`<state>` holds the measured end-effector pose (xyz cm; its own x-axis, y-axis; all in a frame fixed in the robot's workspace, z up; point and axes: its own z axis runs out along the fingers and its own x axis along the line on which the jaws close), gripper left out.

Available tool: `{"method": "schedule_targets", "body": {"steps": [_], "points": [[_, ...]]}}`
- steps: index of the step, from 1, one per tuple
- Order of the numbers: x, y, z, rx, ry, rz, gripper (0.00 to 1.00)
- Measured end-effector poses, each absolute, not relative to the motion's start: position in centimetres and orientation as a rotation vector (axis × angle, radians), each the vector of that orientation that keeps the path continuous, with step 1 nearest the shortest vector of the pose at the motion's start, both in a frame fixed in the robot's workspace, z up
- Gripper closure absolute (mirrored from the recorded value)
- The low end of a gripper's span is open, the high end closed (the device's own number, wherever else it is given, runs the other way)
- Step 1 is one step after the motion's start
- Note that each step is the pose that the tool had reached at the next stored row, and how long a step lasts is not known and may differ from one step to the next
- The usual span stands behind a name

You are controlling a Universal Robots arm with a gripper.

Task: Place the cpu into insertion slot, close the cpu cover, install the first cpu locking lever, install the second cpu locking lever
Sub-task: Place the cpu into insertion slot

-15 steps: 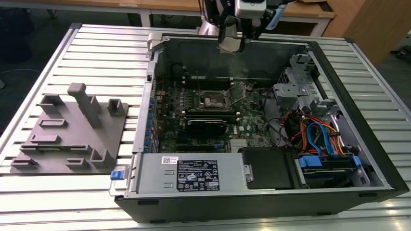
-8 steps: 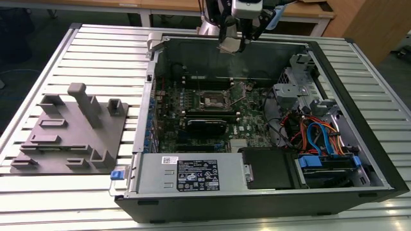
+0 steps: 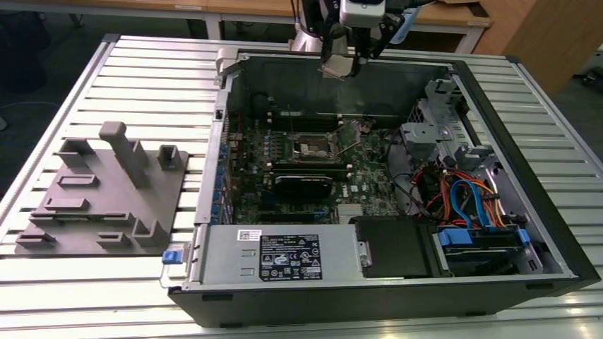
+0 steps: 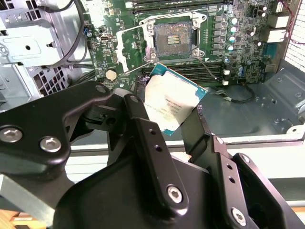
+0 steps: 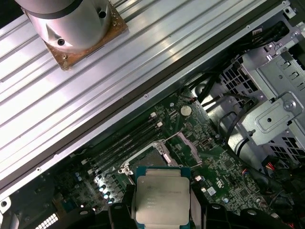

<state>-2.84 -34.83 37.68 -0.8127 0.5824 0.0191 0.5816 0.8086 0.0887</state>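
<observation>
Looking down into an open computer case [image 3: 377,300] on a slatted table [image 3: 151,63], green circuit board [image 3: 363,180] exposed inside. Hovering at twelve o'clock over the case's far wall in the exterior view, gripper [image 3: 339,69], clamped by the edges on the cpu [image 4: 172,101], chip tilted between black fingers [image 4: 143,129] in the second wrist view. Insertion slot [image 3: 315,146] bare, well apart, at six o'clock from the gripper. Judged best: level the chip, square its corners to the slot's rim, lower straight, let go only once seated flat, no pressing.
</observation>
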Motion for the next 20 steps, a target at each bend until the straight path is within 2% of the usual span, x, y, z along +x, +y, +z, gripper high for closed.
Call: {"method": "schedule_targets", "body": {"steps": [20], "points": [[-2.84,-34.83,37.67,1.037,2.95,0.141,0.46]]}}
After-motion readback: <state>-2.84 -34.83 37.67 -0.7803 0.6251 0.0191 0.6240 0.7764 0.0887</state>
